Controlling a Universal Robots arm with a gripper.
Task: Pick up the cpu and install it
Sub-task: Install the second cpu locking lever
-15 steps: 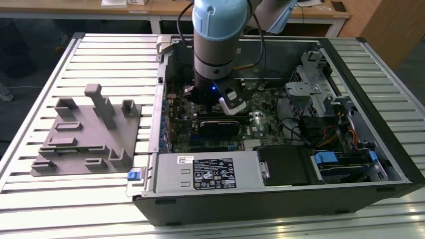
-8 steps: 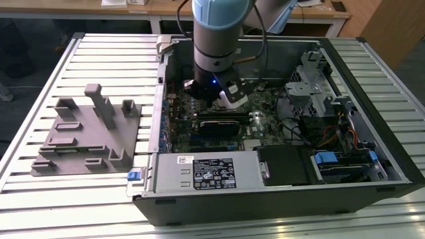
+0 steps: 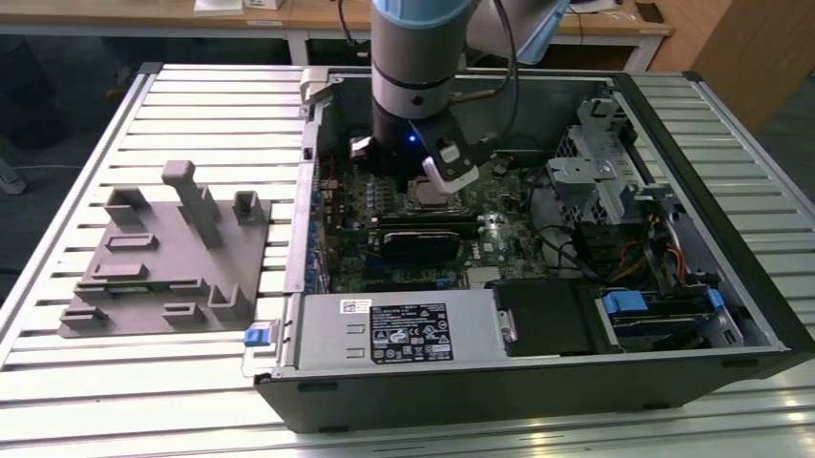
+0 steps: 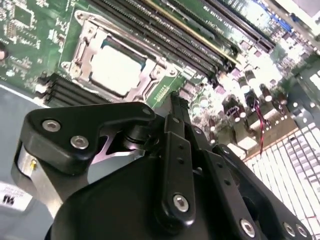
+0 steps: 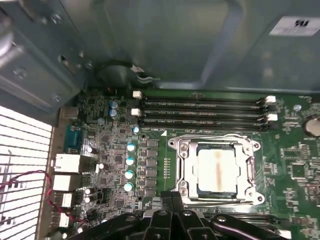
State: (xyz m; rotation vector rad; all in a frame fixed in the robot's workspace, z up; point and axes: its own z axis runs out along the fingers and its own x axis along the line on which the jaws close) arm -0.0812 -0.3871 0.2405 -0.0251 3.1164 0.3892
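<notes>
While my gripper (image 4: 175,102) hangs just above the motherboard (image 5: 125,150) inside the open computer case (image 3: 713,286), its fingers (image 5: 172,200) are pressed together and hold nothing. Just beside their tips, the cpu (image 5: 218,169) lies flat in its socket (image 5: 250,170), apart from the fingers.

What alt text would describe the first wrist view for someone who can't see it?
A silvery cpu sits inside the metal-framed socket on a green motherboard, with the black gripper just beside it. Long memory slots lie beyond.
</notes>
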